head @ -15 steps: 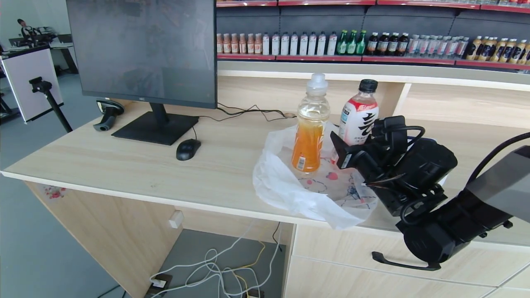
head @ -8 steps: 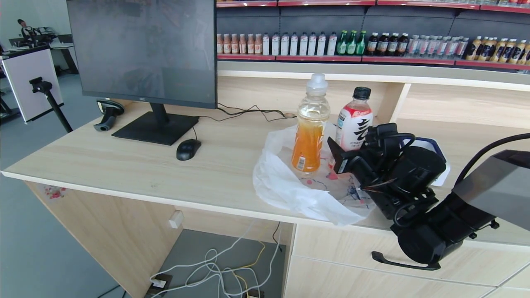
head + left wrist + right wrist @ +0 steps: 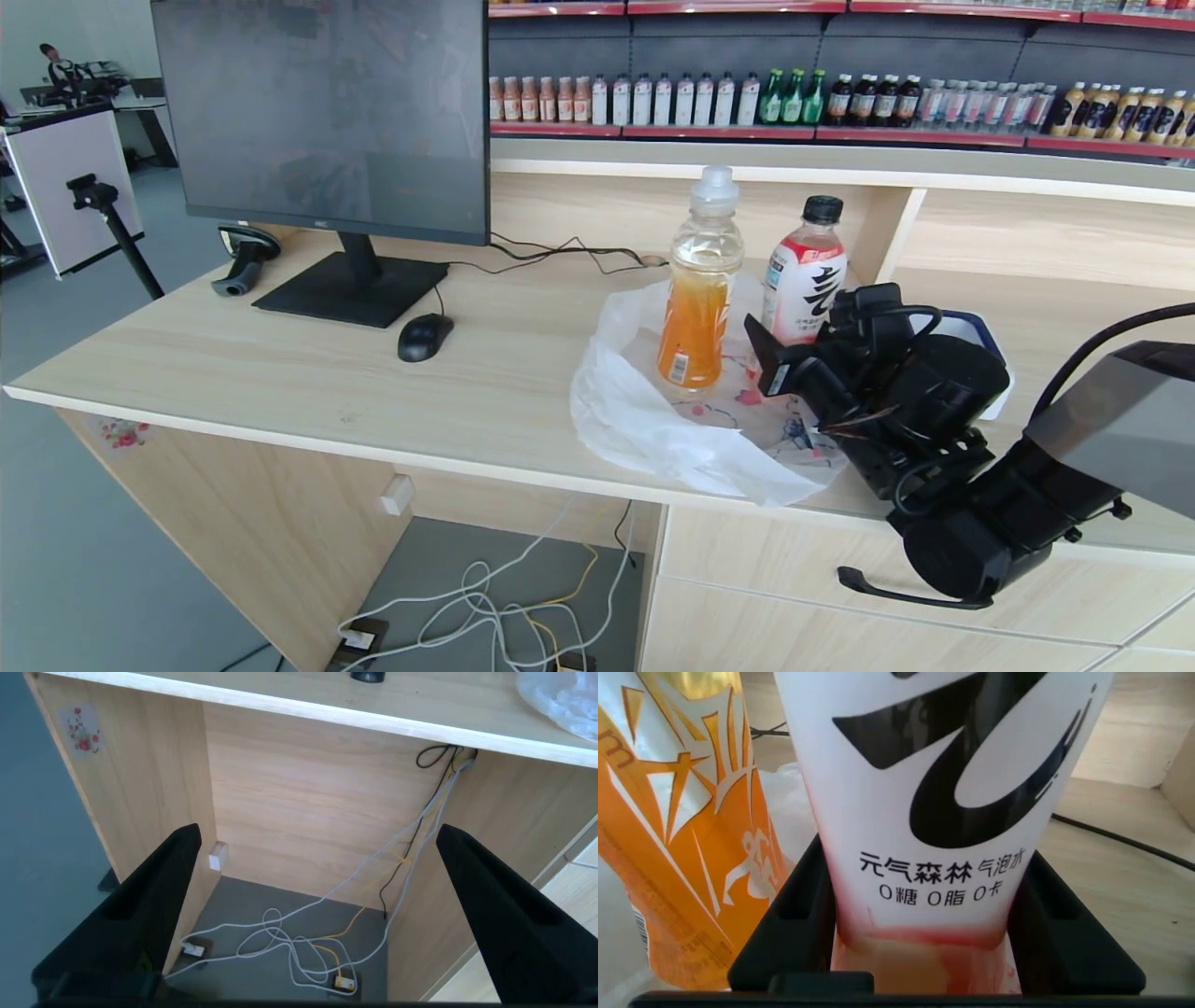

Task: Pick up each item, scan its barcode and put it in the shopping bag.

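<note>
A white and pink bottle [image 3: 805,275] with a black cap stands upright over the white shopping bag [image 3: 644,425], and my right gripper [image 3: 782,347] is shut on its lower part. In the right wrist view the bottle [image 3: 943,793] sits between the two black fingers [image 3: 799,910]. Whether its base touches the bag is hidden. An orange drink bottle [image 3: 695,289] stands on the bag just left of it, close beside it [image 3: 682,831]. My left gripper [image 3: 318,915] hangs open below the counter's front edge, nothing between its fingers.
A handheld barcode scanner [image 3: 243,257] lies at the counter's far left beside the monitor [image 3: 327,121] and a mouse [image 3: 424,336]. A blue-rimmed white tray [image 3: 976,327] sits behind my right arm. Cables [image 3: 308,952] trail on the floor under the counter.
My right gripper lowered the white and pink bottle and shifted it slightly left beside the orange bottle, then edged back right. The bag's front fold shifted a little.
</note>
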